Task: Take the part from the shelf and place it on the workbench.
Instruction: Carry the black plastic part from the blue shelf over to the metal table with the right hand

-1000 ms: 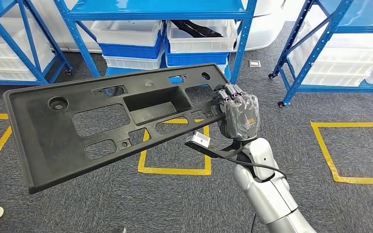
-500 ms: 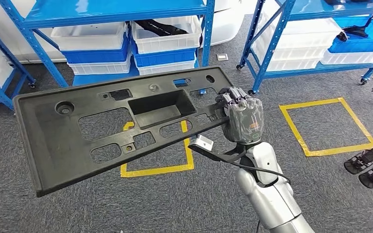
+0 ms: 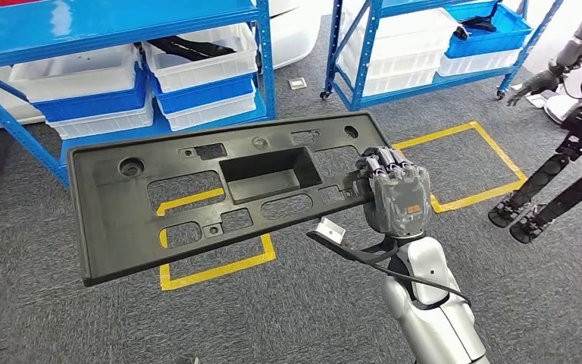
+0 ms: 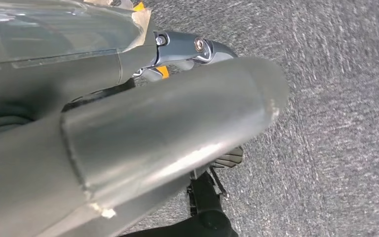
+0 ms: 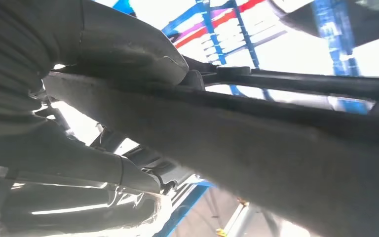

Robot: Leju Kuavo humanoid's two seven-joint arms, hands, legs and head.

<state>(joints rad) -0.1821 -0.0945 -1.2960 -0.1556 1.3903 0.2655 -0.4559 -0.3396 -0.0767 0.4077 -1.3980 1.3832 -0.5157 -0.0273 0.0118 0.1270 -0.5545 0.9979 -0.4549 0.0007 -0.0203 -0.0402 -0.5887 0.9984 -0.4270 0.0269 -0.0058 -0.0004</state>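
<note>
Head view: right hand grips right end of long black part, fingers curled over its edge; part held level above grey carpet, in front of blue shelf with white bins. Second robot stands at right.
Left wrist view: left hand's finger state cannot be told.
Right wrist view: thumb pressed against part's underside.

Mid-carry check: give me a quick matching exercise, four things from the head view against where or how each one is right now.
Things:
1. black plastic part
2. right robot hand
3. white bins
4. yellow tape squares

States:
A. marked on the grey carpet
B. stacked on the blue shelf's low level
C. held up over the floor, carried by one end
D. gripping the part's end

Pairs: 1-C, 2-D, 3-B, 4-A
</note>
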